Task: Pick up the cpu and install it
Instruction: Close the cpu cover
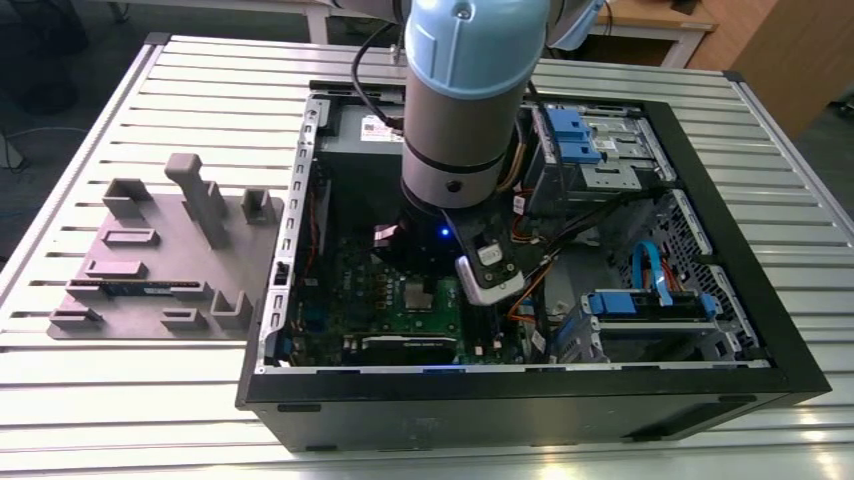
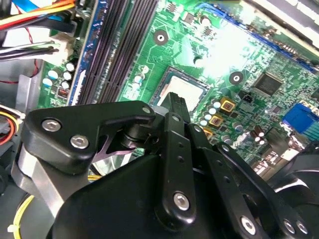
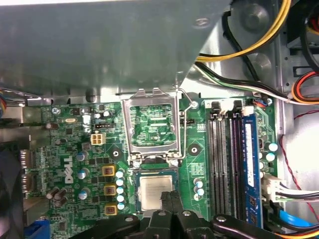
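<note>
The gripper (image 3: 171, 198), fingers (image 3: 166, 204) seemingly pressed together and empty, sits over one edge of the cpu (image 3: 152, 190), which lies flat in its socket (image 3: 154, 172) mid green board (image 3: 70, 144), the metal lid (image 3: 152, 124) beyond swung up to leave the seat open.

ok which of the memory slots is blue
The slot farthest from the cpu, at the row's outer end; the other slots are black.
</note>
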You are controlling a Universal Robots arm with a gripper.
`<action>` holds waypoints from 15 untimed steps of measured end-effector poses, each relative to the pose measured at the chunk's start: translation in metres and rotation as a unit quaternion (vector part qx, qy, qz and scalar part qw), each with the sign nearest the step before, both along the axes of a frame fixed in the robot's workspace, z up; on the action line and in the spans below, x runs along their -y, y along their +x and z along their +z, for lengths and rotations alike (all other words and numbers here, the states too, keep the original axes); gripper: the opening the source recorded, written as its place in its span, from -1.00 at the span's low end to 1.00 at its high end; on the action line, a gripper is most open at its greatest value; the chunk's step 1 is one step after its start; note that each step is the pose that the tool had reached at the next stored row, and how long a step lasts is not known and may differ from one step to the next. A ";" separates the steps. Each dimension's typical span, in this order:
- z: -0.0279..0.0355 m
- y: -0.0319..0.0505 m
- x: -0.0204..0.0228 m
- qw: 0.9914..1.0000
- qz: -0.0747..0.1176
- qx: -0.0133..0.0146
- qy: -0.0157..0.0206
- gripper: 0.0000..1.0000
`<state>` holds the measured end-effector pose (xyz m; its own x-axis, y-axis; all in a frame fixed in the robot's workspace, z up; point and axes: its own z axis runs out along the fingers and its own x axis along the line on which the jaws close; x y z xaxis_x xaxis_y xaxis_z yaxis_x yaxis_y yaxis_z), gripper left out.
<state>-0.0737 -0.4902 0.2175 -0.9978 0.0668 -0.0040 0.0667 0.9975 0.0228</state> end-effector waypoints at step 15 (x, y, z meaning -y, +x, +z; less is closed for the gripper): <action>-0.0001 0.0069 -0.0056 1.000 0.000 0.000 0.000 -0.79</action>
<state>-0.0668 -0.4846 0.2173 -0.9978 0.0661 -0.0040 0.0660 0.9976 0.0228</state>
